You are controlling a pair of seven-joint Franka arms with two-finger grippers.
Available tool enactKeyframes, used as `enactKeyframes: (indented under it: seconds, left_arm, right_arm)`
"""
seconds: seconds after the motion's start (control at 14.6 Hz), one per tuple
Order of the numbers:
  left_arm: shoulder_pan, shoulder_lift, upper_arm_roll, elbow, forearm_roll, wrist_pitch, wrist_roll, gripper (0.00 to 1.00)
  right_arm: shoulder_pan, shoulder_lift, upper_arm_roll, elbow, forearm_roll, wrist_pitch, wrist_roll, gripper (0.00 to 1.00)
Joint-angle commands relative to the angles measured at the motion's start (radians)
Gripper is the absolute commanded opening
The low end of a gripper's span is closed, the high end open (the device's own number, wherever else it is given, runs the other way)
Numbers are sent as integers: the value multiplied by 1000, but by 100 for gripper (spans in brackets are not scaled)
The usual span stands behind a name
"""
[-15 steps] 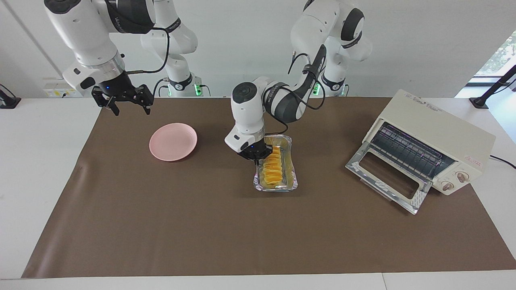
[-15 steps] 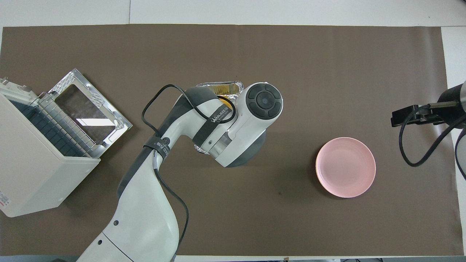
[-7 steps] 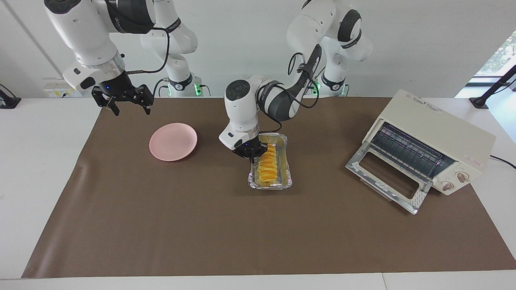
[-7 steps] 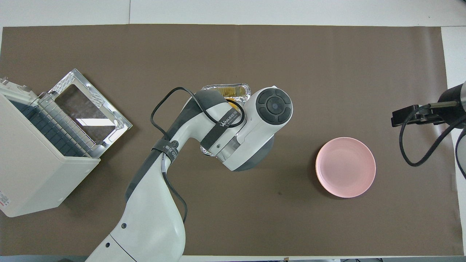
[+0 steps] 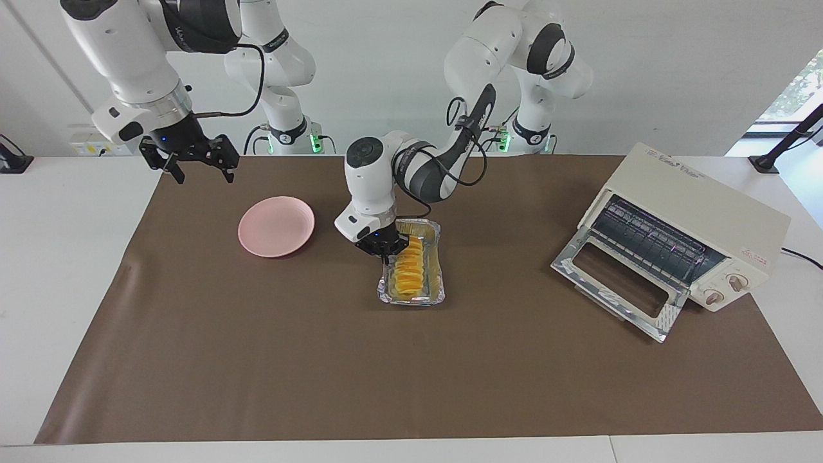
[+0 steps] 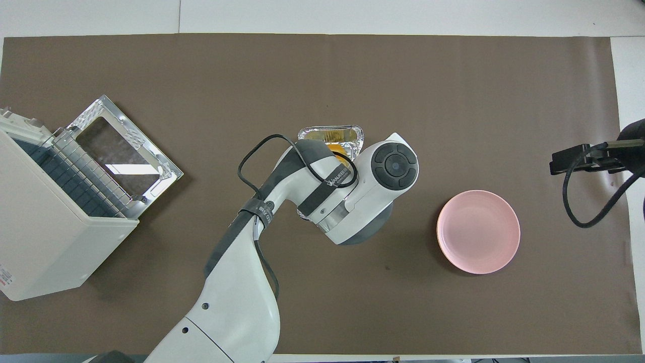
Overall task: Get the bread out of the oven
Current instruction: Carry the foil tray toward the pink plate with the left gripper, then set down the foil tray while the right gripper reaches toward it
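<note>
Bread out, oven open

Upper left of the facing view, right tool [image 5: 190, 166] waits, fingers wide; pink plate [image 5: 276, 226]; centre, left tool [image 5: 384, 247] grips foil tray [image 5: 436, 270] rim (bread [image 5: 409, 273] inside); oven [image 5: 681, 225] right, door down.

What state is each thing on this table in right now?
oven: door dropped open, rack bare.
foil tray: out of the oven, on the brown mat, bread inside.
bread: lying in the foil tray.
pink plate: empty, flat on the mat.
left gripper: shut on the foil tray's rim.
right gripper: open, waiting in the air at the right arm's end of the table.
</note>
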Motion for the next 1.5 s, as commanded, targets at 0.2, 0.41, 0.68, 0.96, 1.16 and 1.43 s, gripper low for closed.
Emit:
enactKeyframes:
  seconds: [0.2, 0.41, 0.68, 0.96, 1.16, 1.43]
  left_arm:
    - [-3, 12, 16, 13, -21, 29, -4, 67]
    - [18, 2, 20, 18, -27, 13, -3, 100]
    - [69, -44, 32, 48, -120, -34, -9, 100]
    - [113, -148, 43, 62, -137, -137, -34, 100]
    - [233, -271, 39, 53, -136, -313, -6, 100]
    - [408, -441, 39, -58, -136, -476, 240, 100]
  right_arm:
    - [-17, -28, 9, -49, 5, 49, -22, 100]
    - [-13, -24, 10, -51, 6, 88, -22, 100]
    - [16, -10, 19, -60, 21, 148, -17, 100]
    - [86, 48, 21, -58, 21, 174, -20, 100]
    - [166, 108, 21, -60, 21, 202, 17, 99]
    - [282, 183, 21, -100, 23, 324, 136, 99]
